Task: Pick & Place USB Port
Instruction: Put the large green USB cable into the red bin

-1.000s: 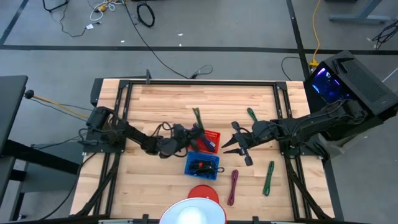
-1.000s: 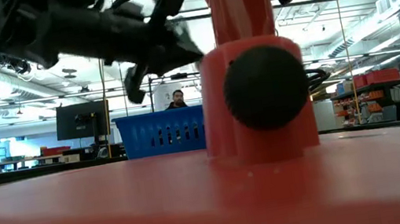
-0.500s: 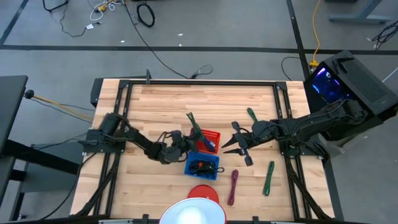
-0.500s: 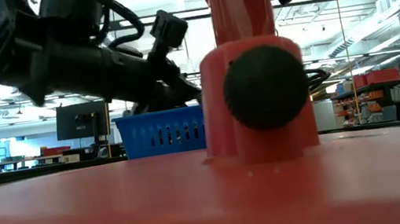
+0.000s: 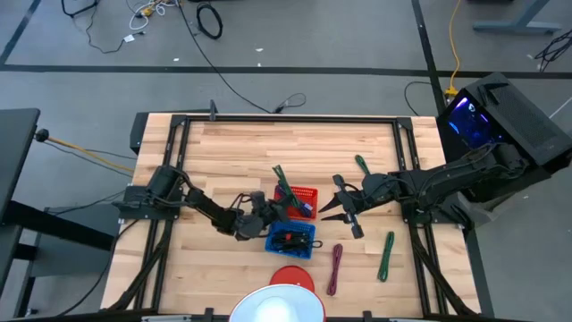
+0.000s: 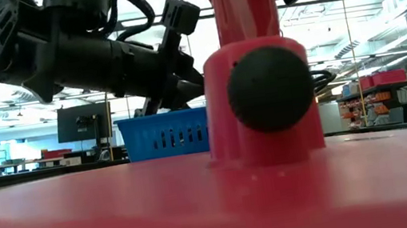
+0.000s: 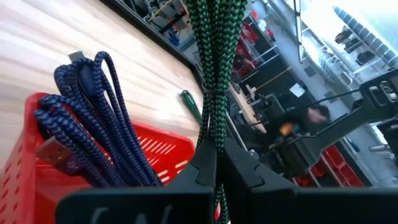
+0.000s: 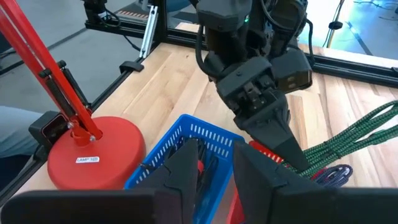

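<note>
The left gripper (image 7: 214, 168) is squeezed tight on a green cable (image 7: 211, 62), which sticks up past its fingertips, over the red basket (image 5: 304, 199). It looks light and floppy, so the bundled middle is best to hold. The right gripper (image 5: 344, 215) waits half open, empty.

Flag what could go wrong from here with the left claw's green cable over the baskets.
1. The left claw pinches the green braided cable at one point; its long free end sticks out over the red basket and may drape outside when released.
2. The blue cable already lies in that basket, so the green one could snag it.
3. The blue basket sits directly alongside, so a misdrop there seems possible.
</note>
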`<state>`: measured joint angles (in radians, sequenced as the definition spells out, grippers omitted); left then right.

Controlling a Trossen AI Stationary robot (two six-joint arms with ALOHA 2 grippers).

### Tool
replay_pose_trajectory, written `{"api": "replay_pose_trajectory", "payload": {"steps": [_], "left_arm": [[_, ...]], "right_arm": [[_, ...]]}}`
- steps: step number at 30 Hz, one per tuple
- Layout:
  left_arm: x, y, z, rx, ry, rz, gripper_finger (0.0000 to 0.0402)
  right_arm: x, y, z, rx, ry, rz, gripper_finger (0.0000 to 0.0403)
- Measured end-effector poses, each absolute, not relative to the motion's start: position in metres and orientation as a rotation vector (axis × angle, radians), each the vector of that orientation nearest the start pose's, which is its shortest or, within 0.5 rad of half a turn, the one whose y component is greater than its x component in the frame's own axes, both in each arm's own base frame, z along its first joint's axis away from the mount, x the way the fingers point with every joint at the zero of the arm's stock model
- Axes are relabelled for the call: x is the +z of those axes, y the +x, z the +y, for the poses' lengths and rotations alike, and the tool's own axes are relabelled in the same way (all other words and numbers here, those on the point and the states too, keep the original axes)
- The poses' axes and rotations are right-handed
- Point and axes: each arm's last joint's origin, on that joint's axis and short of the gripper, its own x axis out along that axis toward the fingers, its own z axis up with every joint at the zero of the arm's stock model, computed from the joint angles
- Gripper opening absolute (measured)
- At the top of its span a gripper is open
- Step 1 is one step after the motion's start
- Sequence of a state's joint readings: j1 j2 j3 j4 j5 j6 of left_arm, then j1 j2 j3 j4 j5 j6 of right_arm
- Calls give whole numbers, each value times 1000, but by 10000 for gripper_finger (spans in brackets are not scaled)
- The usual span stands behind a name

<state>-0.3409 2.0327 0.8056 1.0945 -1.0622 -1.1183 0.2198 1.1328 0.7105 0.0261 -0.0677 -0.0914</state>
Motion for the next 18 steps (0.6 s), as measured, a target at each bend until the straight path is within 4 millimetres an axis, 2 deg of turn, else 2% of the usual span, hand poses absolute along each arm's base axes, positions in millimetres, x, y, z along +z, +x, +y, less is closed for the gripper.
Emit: {"api": "replay_pose_trajectory", "payload": {"steps": [11,18], "left_arm": [[115,345,-95,711,-975,-292,15],[115,346,-95,696,-965,-268,52]], "right_arm": [[259,239,55,302,-120,385,102],[259,239,55,302,-120,386,102]]}}
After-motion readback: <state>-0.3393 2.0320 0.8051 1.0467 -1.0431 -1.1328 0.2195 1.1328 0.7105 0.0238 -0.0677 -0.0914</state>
